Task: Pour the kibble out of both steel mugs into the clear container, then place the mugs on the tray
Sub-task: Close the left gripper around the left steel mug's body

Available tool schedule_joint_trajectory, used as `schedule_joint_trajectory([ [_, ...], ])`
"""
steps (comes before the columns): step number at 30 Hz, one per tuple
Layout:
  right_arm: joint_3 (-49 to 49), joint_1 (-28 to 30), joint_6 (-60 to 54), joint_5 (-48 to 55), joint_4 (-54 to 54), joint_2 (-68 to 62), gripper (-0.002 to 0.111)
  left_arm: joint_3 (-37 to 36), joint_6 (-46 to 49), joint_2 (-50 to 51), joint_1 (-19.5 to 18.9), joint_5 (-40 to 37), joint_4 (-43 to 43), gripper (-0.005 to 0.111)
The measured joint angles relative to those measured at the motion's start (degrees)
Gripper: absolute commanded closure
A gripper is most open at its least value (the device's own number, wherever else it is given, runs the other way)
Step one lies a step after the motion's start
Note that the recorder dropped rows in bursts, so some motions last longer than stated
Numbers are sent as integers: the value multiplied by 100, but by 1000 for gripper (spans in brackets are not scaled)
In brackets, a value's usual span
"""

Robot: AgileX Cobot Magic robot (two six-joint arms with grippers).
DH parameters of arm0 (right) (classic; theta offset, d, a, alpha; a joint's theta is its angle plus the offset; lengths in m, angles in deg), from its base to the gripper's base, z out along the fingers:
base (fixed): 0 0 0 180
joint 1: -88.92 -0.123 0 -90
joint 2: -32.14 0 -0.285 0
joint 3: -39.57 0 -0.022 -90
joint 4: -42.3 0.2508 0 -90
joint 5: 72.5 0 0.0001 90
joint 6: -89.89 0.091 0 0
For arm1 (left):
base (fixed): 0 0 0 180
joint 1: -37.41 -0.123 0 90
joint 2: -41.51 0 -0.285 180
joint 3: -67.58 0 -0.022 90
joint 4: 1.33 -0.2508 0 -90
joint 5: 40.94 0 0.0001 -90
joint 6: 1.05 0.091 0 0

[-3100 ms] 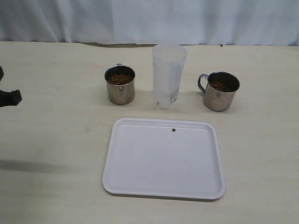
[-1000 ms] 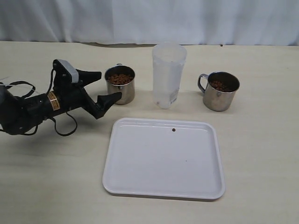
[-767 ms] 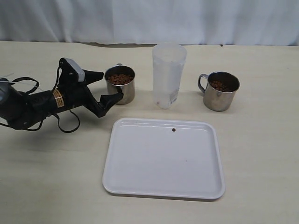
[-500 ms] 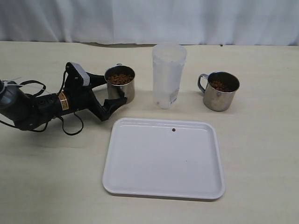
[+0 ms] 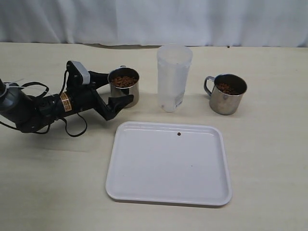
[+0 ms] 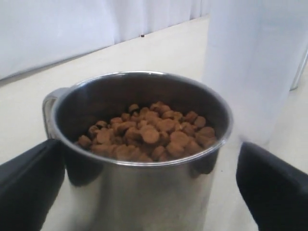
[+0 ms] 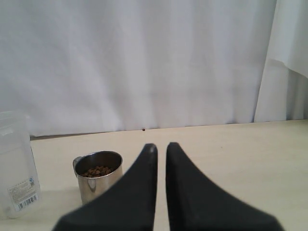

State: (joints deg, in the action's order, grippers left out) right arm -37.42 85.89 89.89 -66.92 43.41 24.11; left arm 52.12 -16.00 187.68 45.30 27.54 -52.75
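Kibble (image 6: 149,132) heaps brown in the shiny mug (image 6: 144,202) between the spread left gripper (image 5: 117,88); container (image 6: 255,62) beside; right gripper (image 7: 158,144) pressed together.

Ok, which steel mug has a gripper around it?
The mug left of the clear container: the left gripper's open fingers flank it; the other mug stands alone.

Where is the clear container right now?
In the exterior view the container stands upright near the middle, between the left mug and the right mug, just beyond the far edge of the tray.
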Motion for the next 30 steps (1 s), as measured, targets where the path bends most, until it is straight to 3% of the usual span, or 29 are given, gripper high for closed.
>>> schedule_joint_trajectory([
  [18,0,0,0,0,0,0,103,352,0,249,10,67,-16,30],
  [30,0,0,0,4,0,0,103,747,0,416,426,43,127,30],
])
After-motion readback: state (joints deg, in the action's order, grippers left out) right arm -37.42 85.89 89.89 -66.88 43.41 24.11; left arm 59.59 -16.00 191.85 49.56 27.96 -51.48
